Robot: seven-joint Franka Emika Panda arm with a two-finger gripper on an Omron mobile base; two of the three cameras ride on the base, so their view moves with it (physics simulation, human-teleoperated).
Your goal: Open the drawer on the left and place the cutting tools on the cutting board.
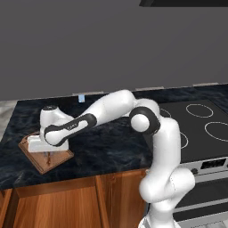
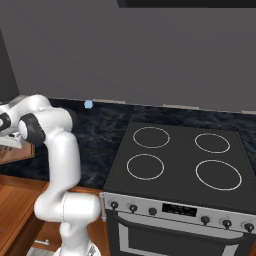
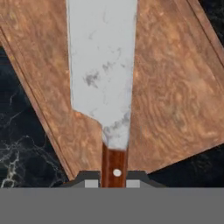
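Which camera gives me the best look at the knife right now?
The hand view: the knife lies close up over the cutting board, handle between the end effector tips. In the left base view the arm mostly hides it.

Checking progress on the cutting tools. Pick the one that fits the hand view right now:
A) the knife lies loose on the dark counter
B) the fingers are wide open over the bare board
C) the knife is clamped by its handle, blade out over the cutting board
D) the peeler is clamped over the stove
C: the knife sits with its brown handle between the shut fingers, its pale blade stretched over the cutting board.
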